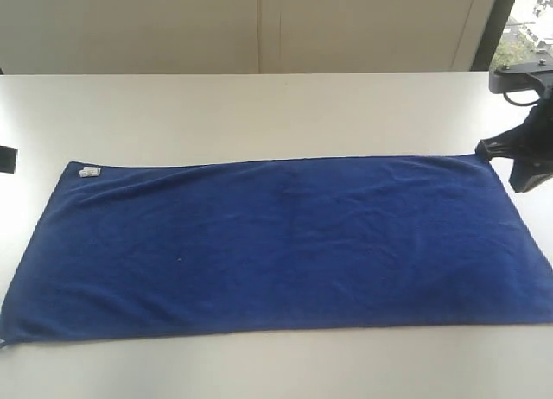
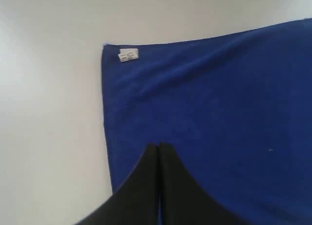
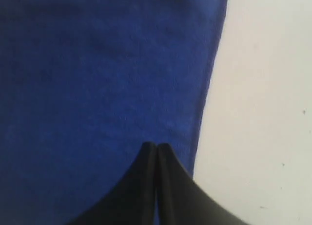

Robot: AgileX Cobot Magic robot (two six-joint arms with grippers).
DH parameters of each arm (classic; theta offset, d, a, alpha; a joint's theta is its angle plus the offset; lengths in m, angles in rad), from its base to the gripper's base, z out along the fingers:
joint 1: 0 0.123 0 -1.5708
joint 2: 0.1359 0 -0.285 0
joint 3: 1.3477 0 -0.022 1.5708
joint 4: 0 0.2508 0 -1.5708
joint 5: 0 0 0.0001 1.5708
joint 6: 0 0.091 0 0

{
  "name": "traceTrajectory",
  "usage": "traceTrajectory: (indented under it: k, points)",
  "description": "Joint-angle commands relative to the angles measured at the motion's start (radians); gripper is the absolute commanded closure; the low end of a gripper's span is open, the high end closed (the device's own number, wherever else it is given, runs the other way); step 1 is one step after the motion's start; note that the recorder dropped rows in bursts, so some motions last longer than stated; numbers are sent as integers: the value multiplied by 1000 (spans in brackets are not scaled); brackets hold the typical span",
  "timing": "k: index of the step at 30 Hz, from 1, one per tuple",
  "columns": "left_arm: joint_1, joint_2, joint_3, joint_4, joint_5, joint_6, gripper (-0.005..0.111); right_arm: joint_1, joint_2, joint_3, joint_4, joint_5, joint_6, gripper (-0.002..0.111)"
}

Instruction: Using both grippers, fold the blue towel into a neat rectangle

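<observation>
The blue towel lies spread flat on the white table, long side running left to right, with a white label at its far left corner and a thread tail at the near left corner. My right gripper hangs by the towel's far right corner. In the right wrist view its jaws are shut over the towel, just inside the short edge, holding nothing. My left gripper is shut and empty above the towel near the left short edge, with the label ahead.
A small black part shows at the left edge of the exterior view. A pale wall stands behind the table, with a window at the far right. Bare table surrounds the towel on all sides.
</observation>
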State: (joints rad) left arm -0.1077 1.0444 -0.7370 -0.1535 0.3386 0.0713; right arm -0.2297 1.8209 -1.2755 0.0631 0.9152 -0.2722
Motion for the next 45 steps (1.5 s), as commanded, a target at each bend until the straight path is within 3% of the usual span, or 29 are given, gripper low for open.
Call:
traceTrajectory:
  k: [1,7,14,17,38,43,45]
  points:
    - [-67,-8,7,-17,29,43,107,-20,-2,26,-15,21,-19,108]
    - [-95,-8,7,-17,38,49,107,-20,-2,64,-15,-87,-65,106]
    - [-95,-8,7,-17,29,49,107,-20,36,78,-17,-140,-65,77]
    - [-95,-8,7,-17,27,49,107,-20,64,78,-17,-145,-65,71]
    - [-95,-8,7,-27,4,49,107,-20,195,78,-87,-186,-8,72]
    - [-95,-8,7,-27,-7,49,107,-20,195,78,-102,-183,5,94]
    - [-95,-8,7,-27,-9,49,107,-20,195,78,-187,-175,105,106]
